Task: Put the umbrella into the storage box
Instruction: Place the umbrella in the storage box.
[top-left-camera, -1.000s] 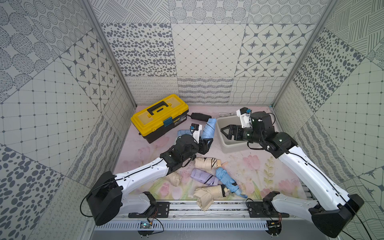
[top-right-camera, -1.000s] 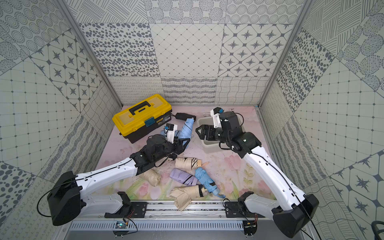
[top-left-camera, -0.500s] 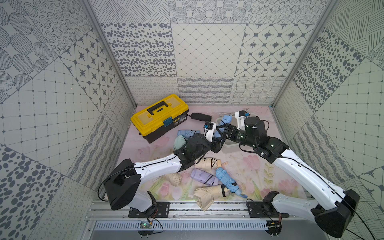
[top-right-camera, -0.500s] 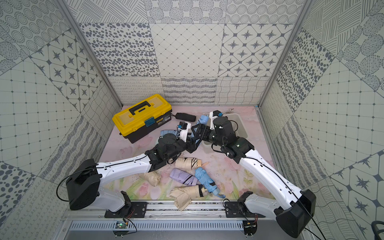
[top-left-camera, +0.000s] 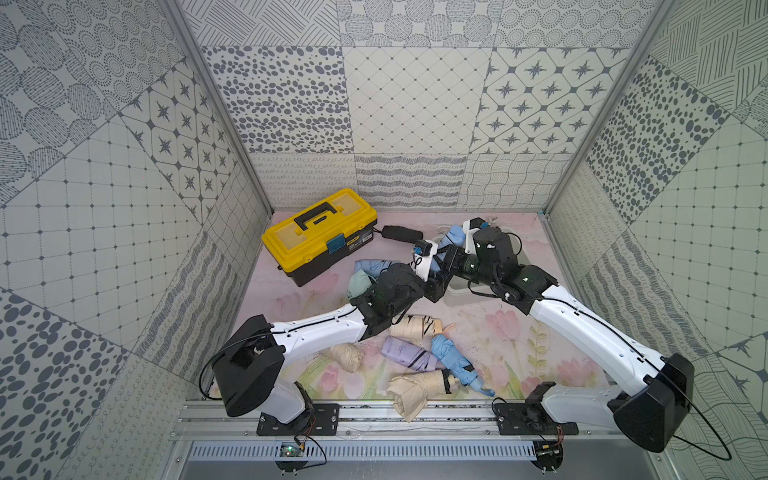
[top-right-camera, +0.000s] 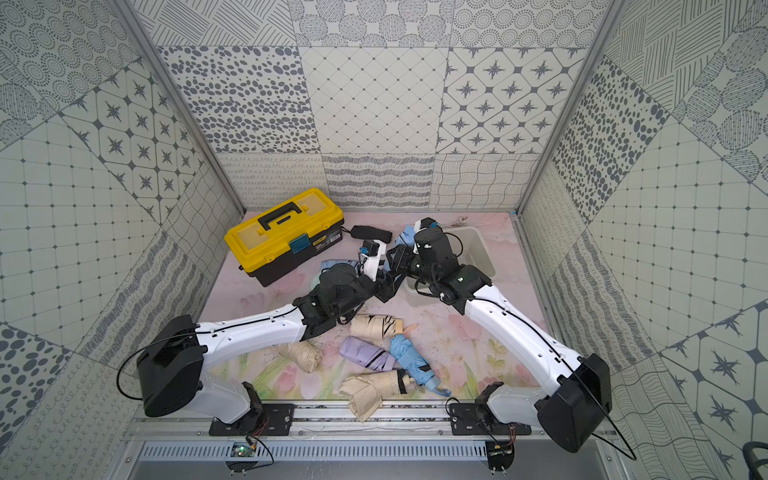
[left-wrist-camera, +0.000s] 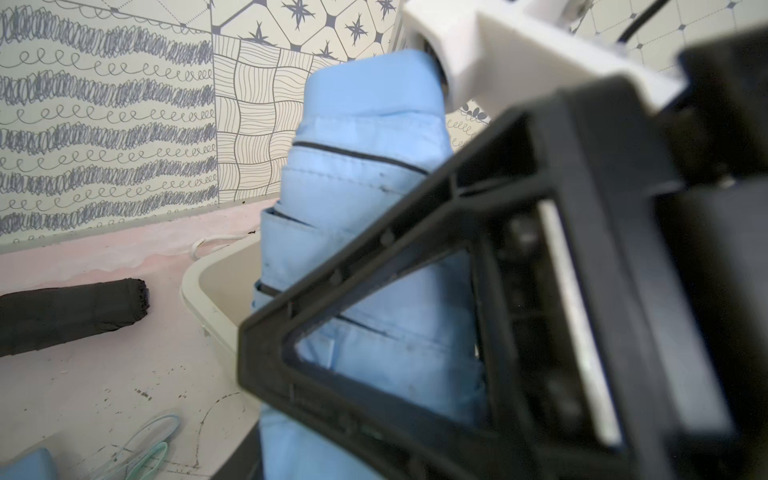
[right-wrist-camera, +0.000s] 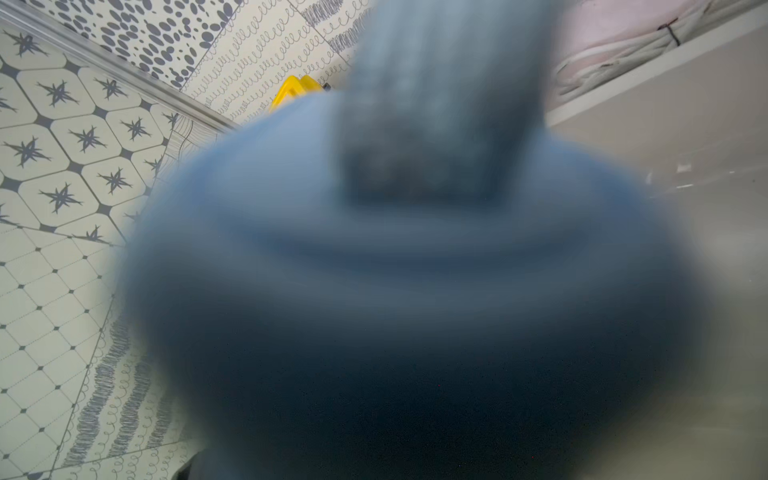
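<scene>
A folded light blue umbrella (top-left-camera: 455, 237) (top-right-camera: 405, 241) stands nearly upright over the near left corner of the storage box (top-right-camera: 476, 249). My left gripper (top-left-camera: 437, 277) is shut on its lower end. In the left wrist view the umbrella (left-wrist-camera: 365, 166) rises from the jaws, in front of the white rim of the storage box (left-wrist-camera: 195, 291). My right gripper (top-left-camera: 445, 258) reaches in from the box side and is shut on the middle of the umbrella. One of its black fingers (left-wrist-camera: 374, 257) lies across the cloth. The umbrella (right-wrist-camera: 395, 270) fills the right wrist view as a blur.
A yellow-lidded toolbox (top-left-camera: 320, 232) stands at the back left, with a black folded umbrella (top-left-camera: 401, 233) beside it. Several more folded umbrellas lie on the floor in front, among them a beige one (top-left-camera: 415, 326), a purple one (top-left-camera: 405, 353) and a blue one (top-left-camera: 453, 363). Patterned walls close in three sides.
My left arm carried the blue umbrella rightward to the box corner. My right gripper swung from over the box toward it and closed around it.
</scene>
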